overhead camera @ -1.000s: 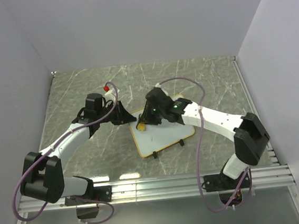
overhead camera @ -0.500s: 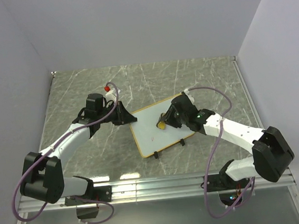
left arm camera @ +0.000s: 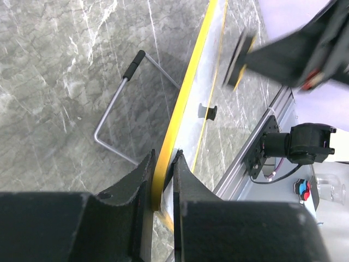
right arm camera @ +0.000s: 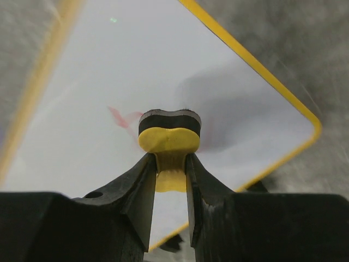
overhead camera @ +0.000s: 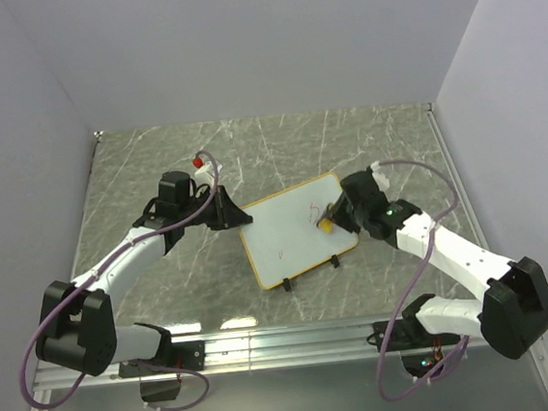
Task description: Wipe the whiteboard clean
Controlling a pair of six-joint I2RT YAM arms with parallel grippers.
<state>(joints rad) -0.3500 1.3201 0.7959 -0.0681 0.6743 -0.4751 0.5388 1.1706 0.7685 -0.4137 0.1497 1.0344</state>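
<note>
The left hand [overhead camera: 226, 213] was pinching the left corner of the whiteboard [overhead camera: 291, 228], one finger on each side of the yellow frame. In the left wrist view a grey wire stand [left arm camera: 117, 114] with a black tip lay on the tabletop [overhead camera: 154, 168] just beside that edge.

The whiteboard sat near the centre of the tabletop, turned at an angle, with its two black feet [overhead camera: 286, 284] on the near long edge. A red mark [overhead camera: 311, 209] showed on its right half, and a smaller one nearer the feet.

The right hand [overhead camera: 338, 214] was pinching a yellow eraser [overhead camera: 325, 226]. The eraser's dark pad was against the board just right of the red mark.
</note>
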